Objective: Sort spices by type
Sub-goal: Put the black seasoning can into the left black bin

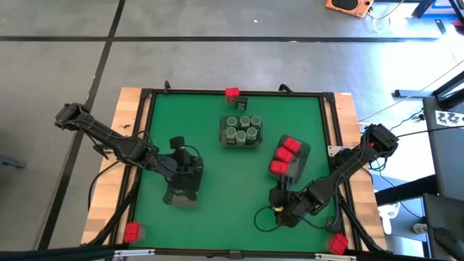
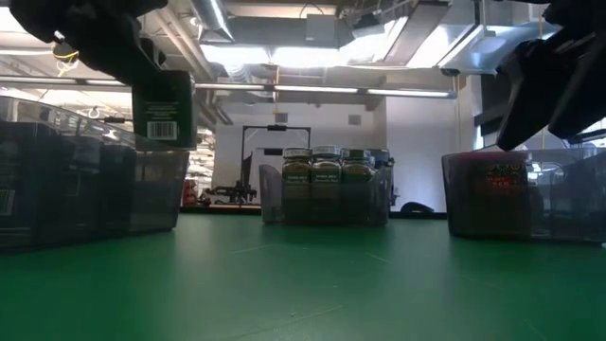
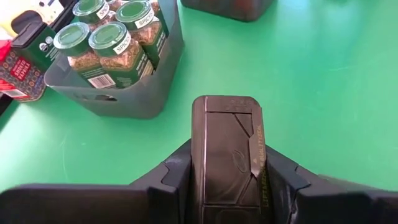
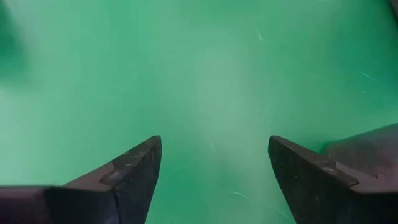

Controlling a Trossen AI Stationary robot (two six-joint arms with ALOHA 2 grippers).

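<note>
The left gripper was seen over the near-left part of the green mat, its fingers pinched on a dark grey tin held upright between them. In the low view the tin hung clear above a grey tray; a white barcode label was visible on its side, the digits too small to read. Embossed lettering ran along the tin's edge in the left wrist view, not legible.

The right gripper was found low over the near-right of the mat, fingers spread wide with nothing between them; only bare green surface showed in the gap.

Round jars with grey-green lids were packed together in a middle tray. Their lids were printed with a word beginning "SPIC", and barcodes were noted on their labels. Red boxes were lying in a tray to the right. One more red box was sitting at the far edge of the mat with a dark tin just beside it.

The mat was framed by a dark rail on a wooden table. Red boxes were seen at the near corners. Beyond the table, grey floor, ceiling lights and ducting were visible.
</note>
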